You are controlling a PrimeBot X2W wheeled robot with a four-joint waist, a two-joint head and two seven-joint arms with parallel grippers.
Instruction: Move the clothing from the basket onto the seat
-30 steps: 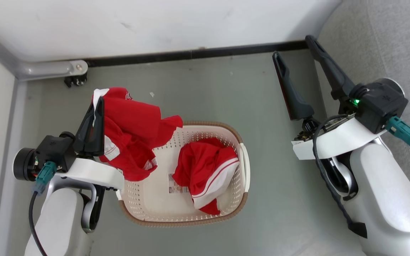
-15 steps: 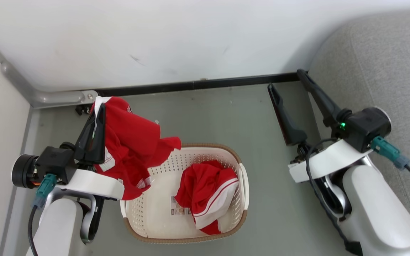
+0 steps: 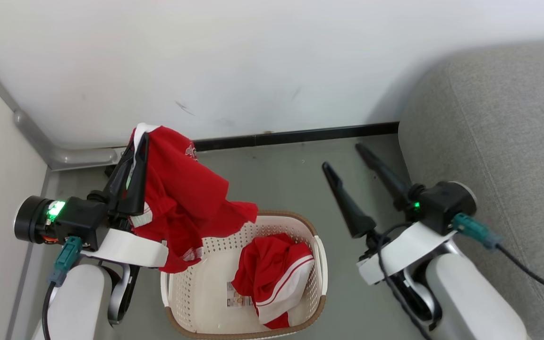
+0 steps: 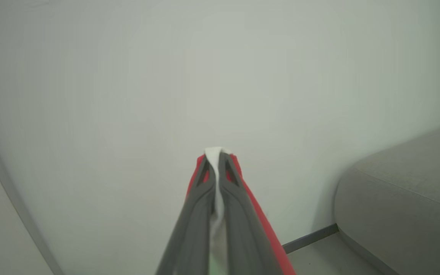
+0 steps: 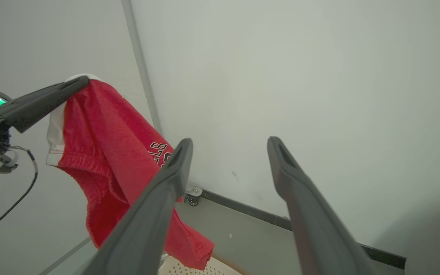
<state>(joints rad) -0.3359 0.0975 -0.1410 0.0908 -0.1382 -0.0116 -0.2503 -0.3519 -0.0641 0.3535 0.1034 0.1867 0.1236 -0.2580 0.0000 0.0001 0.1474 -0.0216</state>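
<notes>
Hanging from the left tool (image 3: 142, 141), whose fingers are pressed together on its white-edged hem, a red garment (image 3: 182, 189) trails down over the left rim of the basket (image 3: 320, 271) — whether it touches the rim cannot be told. The head view takes in the basket on the grey floor (image 3: 281, 179), with a second garment (image 3: 272, 274), red with white stripes, bunched inside beside a barcode sticker (image 3: 234, 297). The left wrist view adds the pinch itself: white fabric squeezed between the fingertips, the seat (image 4: 407, 191) beyond at the right. The right wrist view shows lettering (image 5: 160, 151) on the held garment and a small caster (image 5: 192, 195) at the foot of the wall (image 5: 281, 76); one finger of its own tool covers part of the cloth. The right tool (image 3: 343, 157) is spread wide and empty — above the floor, between basket and seat.
</notes>
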